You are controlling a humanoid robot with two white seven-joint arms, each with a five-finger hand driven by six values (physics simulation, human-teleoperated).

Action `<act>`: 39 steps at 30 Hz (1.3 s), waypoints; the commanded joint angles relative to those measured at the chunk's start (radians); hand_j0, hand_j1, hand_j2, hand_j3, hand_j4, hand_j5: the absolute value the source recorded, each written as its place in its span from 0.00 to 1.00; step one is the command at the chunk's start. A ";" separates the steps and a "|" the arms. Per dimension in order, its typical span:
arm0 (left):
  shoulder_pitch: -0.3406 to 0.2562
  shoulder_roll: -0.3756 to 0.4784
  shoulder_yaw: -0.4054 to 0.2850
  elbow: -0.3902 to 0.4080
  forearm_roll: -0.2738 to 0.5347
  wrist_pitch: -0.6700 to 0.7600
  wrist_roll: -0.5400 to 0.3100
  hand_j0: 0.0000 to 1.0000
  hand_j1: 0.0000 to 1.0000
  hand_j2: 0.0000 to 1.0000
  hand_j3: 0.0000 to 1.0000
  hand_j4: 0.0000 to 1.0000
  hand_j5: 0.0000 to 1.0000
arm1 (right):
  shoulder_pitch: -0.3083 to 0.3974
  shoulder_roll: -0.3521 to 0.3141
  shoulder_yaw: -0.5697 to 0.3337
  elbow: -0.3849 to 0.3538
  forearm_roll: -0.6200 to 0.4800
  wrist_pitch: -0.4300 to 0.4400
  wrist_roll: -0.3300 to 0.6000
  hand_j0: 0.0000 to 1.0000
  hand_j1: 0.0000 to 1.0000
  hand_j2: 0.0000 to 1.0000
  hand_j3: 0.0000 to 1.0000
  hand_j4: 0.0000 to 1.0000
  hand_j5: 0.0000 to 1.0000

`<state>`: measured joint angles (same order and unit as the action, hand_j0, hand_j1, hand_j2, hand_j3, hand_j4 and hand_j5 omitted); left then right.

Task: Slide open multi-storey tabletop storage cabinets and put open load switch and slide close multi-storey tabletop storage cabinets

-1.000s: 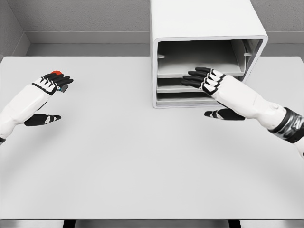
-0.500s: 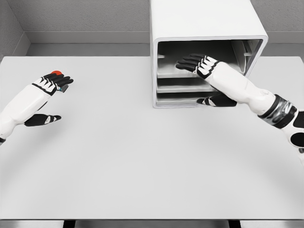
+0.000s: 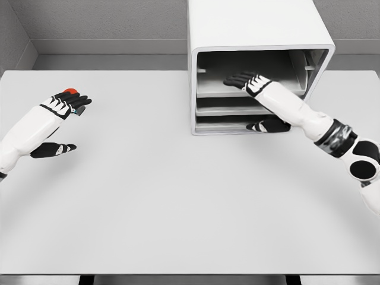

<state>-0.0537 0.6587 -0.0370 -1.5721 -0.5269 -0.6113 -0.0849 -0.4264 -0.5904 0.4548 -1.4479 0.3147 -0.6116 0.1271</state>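
The white storage cabinet (image 3: 258, 29) stands at the back of the table, its front open and showing stacked trays (image 3: 219, 110). My right hand (image 3: 240, 102) reaches inside with its fingers (image 3: 240, 79) stretched flat over the upper tray and its thumb (image 3: 264, 126) low in front of the bottom tray; it holds nothing. At the far left my left hand (image 3: 70, 122) hovers open, palm down. A red-topped load switch (image 3: 70, 91) peeks out just behind its fingertips, mostly hidden by them.
The grey table (image 3: 178, 196) spreads wide between the two arms and toward its front edge. A grey wall runs along the back, close behind the cabinet.
My right hand has pushed deeper into the cabinet, rising from the middle tray's front to the upper tray. The left hand and switch have stayed put.
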 commanded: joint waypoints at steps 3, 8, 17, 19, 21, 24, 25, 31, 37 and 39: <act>0.000 0.001 0.000 0.000 0.007 0.000 0.001 1.00 1.00 1.00 1.00 1.00 1.00 | 0.000 0.021 0.002 0.046 0.003 0.001 0.000 1.00 1.00 1.00 1.00 1.00 1.00; 0.000 0.001 0.000 0.000 0.007 0.000 0.001 1.00 1.00 1.00 1.00 1.00 1.00 | 0.000 0.023 0.016 0.067 0.009 0.001 -0.001 1.00 1.00 1.00 1.00 1.00 1.00; -0.014 -0.001 -0.007 0.003 0.054 0.000 0.007 1.00 1.00 1.00 1.00 1.00 1.00 | 0.011 0.020 0.016 0.066 0.009 0.001 -0.001 1.00 1.00 1.00 1.00 1.00 1.00; -0.049 -0.001 -0.021 0.018 0.107 0.000 0.007 1.00 1.00 1.00 1.00 1.00 1.00 | 0.015 0.017 0.016 0.063 0.009 0.001 -0.001 1.00 1.00 1.00 1.00 1.00 1.00; -0.064 -0.002 -0.037 0.021 0.151 0.000 0.005 1.00 1.00 1.00 1.00 1.00 1.00 | 0.021 0.014 0.016 0.060 0.010 0.001 -0.001 1.00 1.00 1.00 1.00 1.00 1.00; -0.120 -0.002 -0.087 0.050 0.174 0.000 0.005 1.00 1.00 1.00 1.00 1.00 1.00 | 0.040 0.009 0.015 0.050 0.012 0.001 -0.003 1.00 1.00 1.00 1.00 1.00 1.00; -0.138 -0.004 -0.107 0.073 0.199 0.000 0.005 1.00 1.00 1.00 1.00 1.00 1.00 | 0.043 0.007 0.013 0.038 0.012 0.001 -0.001 1.00 1.00 1.00 1.00 1.00 1.00; -0.294 -0.068 -0.188 0.303 0.237 0.000 0.001 1.00 1.00 1.00 1.00 1.00 1.00 | 0.080 -0.045 0.007 0.000 0.006 0.001 -0.004 1.00 1.00 1.00 1.00 1.00 1.00; -0.351 -0.085 -0.188 0.363 0.323 0.000 0.001 1.00 1.00 1.00 1.00 1.00 1.00 | 0.112 -0.074 0.002 -0.066 0.003 0.001 -0.004 1.00 1.00 1.00 1.00 1.00 1.00; -0.353 -0.097 -0.188 0.365 0.323 0.000 0.001 1.00 1.00 1.00 1.00 1.00 1.00 | 0.120 -0.089 0.001 -0.078 0.001 0.001 -0.006 1.00 1.00 1.00 1.00 1.00 1.00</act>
<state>-0.4080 0.5698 -0.2262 -1.2191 -0.2253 -0.6119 -0.0847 -0.3053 -0.6609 0.4675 -1.5268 0.2988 -0.6119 0.1017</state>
